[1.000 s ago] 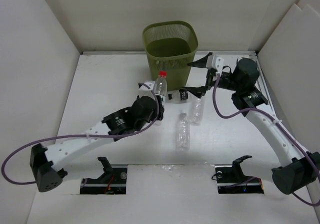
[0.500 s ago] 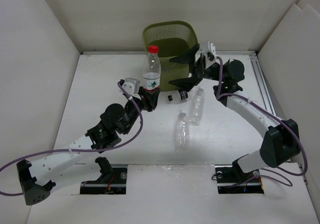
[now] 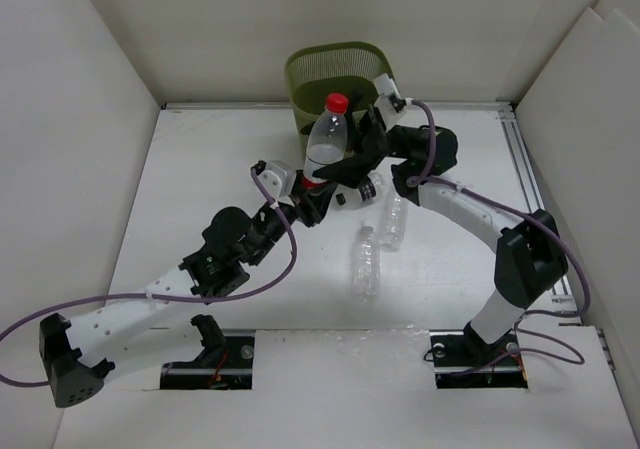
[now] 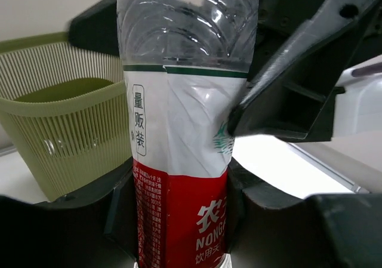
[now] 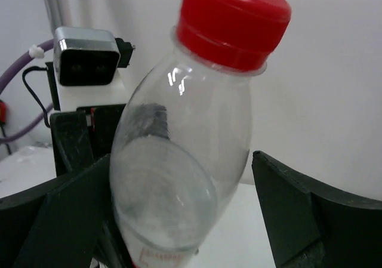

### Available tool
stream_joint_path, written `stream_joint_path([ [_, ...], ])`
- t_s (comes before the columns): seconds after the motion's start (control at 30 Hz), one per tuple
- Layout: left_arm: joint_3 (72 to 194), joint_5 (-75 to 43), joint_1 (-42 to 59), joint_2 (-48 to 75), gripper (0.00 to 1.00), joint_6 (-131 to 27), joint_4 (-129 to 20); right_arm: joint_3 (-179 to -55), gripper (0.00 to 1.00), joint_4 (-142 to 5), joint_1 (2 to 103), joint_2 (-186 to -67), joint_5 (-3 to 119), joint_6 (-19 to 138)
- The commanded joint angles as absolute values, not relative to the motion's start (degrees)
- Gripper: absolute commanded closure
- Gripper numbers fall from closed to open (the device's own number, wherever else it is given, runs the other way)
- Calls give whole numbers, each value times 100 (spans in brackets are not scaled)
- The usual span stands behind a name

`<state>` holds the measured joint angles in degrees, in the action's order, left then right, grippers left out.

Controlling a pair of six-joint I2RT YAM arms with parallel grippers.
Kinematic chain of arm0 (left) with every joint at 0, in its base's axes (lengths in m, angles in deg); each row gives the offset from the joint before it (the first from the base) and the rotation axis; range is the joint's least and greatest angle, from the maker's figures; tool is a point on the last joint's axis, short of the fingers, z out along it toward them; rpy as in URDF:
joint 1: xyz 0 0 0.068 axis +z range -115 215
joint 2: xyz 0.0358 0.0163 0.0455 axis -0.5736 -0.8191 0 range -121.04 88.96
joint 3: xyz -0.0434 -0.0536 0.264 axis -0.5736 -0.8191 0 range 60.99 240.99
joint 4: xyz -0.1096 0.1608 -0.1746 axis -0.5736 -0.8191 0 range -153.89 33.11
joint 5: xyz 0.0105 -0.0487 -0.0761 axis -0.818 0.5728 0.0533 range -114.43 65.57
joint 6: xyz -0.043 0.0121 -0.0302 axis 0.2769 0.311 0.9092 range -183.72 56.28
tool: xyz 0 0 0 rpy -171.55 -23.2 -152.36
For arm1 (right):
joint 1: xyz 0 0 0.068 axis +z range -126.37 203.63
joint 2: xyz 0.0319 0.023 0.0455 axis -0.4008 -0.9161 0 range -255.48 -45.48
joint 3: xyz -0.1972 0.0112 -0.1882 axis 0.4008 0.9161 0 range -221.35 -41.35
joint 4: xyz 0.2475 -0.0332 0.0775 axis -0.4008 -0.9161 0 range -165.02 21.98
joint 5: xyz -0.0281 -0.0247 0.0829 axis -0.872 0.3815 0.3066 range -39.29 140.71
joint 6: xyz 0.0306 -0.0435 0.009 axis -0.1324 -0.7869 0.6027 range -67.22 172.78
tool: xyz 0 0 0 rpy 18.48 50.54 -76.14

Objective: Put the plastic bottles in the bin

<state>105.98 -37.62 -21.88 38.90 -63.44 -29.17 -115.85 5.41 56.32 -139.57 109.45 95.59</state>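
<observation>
My left gripper (image 3: pixel 312 187) is shut on the red-and-white label of a clear red-capped bottle (image 3: pixel 326 141) and holds it upright above the table, just in front of the olive mesh bin (image 3: pixel 300 74). The left wrist view shows the jaws (image 4: pixel 179 208) clamped on the bottle (image 4: pixel 185 131), with the bin (image 4: pixel 65 119) behind. My right gripper (image 3: pixel 342 151) is open and straddles the bottle's upper part. In the right wrist view the bottle (image 5: pixel 191 148) stands between the spread fingers (image 5: pixel 304 214), with a gap on the right side.
A black-labelled bottle (image 3: pixel 358 193) lies under the grippers. Two clear bottles (image 3: pixel 395 219) (image 3: pixel 366 265) lie right of centre. White walls close in the table on three sides.
My left arm lifted the red-capped bottle higher above the table. My right gripper swung left, still open, until its fingers straddled the bottle.
</observation>
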Motion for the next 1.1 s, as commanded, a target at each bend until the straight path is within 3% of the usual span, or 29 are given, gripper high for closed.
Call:
stream_joint_path([
  [0.0,10625,-3348,-2222,3816,100,-6407,-2552,-11878,0,2770,5860,-14234,10679,10420],
  [0.03,10625,-3348,-2222,3816,100,-6407,-2552,-11878,0,2770,5861,-14234,10679,10420],
  [0.1,10625,-3409,-2222,3763,100,-6407,-2552,-11931,31,2596,5922,-14287,10679,10262],
  [0.17,10625,-3497,-2222,3711,96,-6407,-2604,-11931,82,2480,5923,-14287,10679,10131],
  [0.2,10677,-3602,-2222,3710,84,-6346,-2683,-11992,100,2288,5923,-14287,10679,10069],
  [0.23,10678,-3768,-2222,3710,68,-6345,-2684,-12045,100,2190,5870,-14287,10748,9999],
  [0.27,10678,-3892,-2222,3710,9,-6293,-2736,-12098,100,2094,5870,-14234,10749,9928],
  [0.3,10678,-4024,-2222,3710,0,-6206,-2736,-12203,100,1962,5818,-14182,10749,9780],
  [0.4,10678,-4507,-2222,3710,0,-5995,-2990,-12668,100,1059,5590,-14128,10977,9149],
  [0.57,10546,-4876,-2222,3710,0,-5284,-3518,-14266,100,-2109,4739,-14514,11049,7364],
  [0.8,10598,-4983,-2222,3131,0,-4659,-4300,-16560,99,-2485,3954,-16648,10661,7282],
  [0.97,11099,-4852,-2222,2455,0,-4001,-5196,-18361,88,-3171,3849,-17950,10513,7115],
  [1.03,11301,-4799,-2222,2340,0,-3789,-5670,-18575,12,-3225,3788,-18215,10450,7054],
  [1.07,11302,-4729,-2274,2339,0,-3675,-5811,-18663,0,-3225,3787,-18215,10450,7054],
])
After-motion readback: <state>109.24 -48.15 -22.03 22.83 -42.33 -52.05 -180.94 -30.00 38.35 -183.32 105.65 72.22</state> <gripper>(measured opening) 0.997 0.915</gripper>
